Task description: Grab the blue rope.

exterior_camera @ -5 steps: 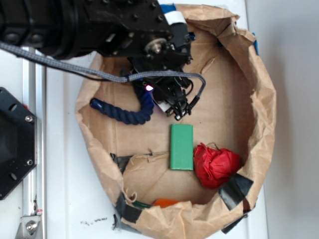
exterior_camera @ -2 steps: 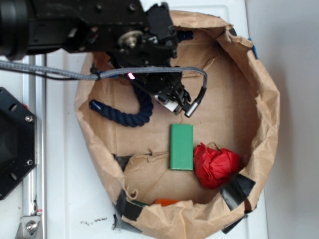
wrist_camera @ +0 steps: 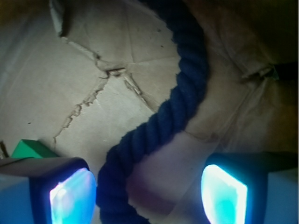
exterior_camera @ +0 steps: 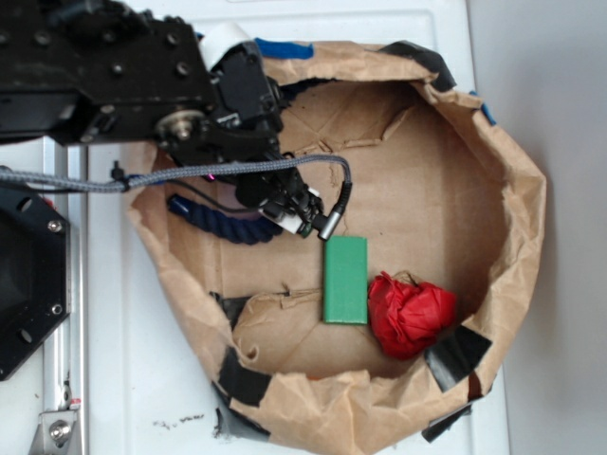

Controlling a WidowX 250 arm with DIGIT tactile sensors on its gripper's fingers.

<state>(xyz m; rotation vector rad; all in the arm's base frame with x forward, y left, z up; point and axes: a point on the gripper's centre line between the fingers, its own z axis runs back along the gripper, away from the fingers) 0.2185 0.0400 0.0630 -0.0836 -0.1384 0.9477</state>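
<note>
blue rope lies curved on the floor of the paper bag, at its 9 o'clock side, running between the pads. gripper spread wide, one pad just beside the rope, not pinching. green block at 5 o'clock of gripper; red cloth beside it.

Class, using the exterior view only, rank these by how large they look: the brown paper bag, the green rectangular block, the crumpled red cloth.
Largest to smallest:
1. Brown paper bag, by far; it holds the other two.
2. Crumpled red cloth; it looks about as long as the block, but clearly wider.
3. Green rectangular block.
</note>
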